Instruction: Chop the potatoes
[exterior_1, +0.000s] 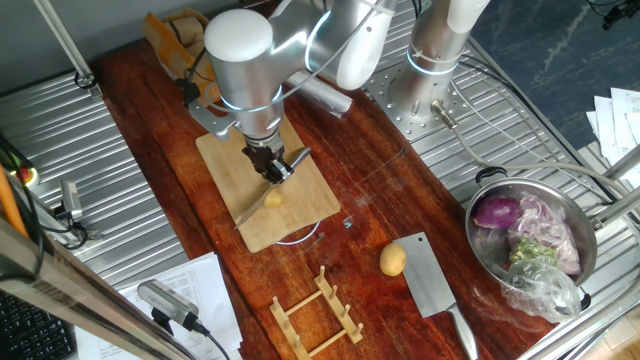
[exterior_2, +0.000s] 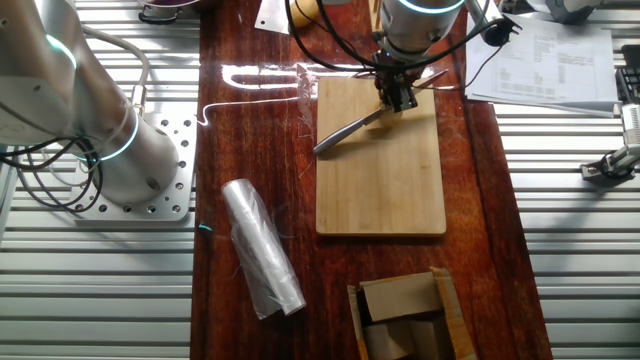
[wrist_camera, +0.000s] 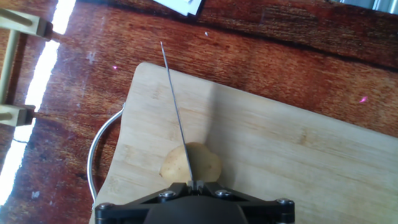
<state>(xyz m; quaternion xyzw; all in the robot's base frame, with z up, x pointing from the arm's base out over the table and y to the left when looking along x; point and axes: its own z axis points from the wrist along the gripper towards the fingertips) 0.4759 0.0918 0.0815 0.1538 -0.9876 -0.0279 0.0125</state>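
Observation:
A small yellow-tan potato (exterior_1: 273, 199) lies on the bamboo cutting board (exterior_1: 305, 190) near its front edge. My gripper (exterior_1: 270, 165) hangs right above it, shut on a thin knife (exterior_1: 250, 212). In the hand view the knife blade (wrist_camera: 177, 118) runs straight ahead across the top of the potato (wrist_camera: 208, 165), with my gripper (wrist_camera: 194, 185) at the bottom edge. The other fixed view shows the gripper (exterior_2: 397, 95) and the knife (exterior_2: 345, 130) slanting over the board (exterior_2: 380, 180). A second whole potato (exterior_1: 392, 260) lies on the wooden table beside a cleaver (exterior_1: 432, 285).
A steel bowl (exterior_1: 590, 235) holds a purple onion (exterior_1: 497, 212) and scraps at the right. A wooden rack (exterior_1: 315, 315) lies in front of the board. A plastic roll (exterior_2: 262, 250) and a cardboard box (exterior_2: 405, 320) lie behind it. A wire loop (wrist_camera: 93, 155) sticks out at the board's edge.

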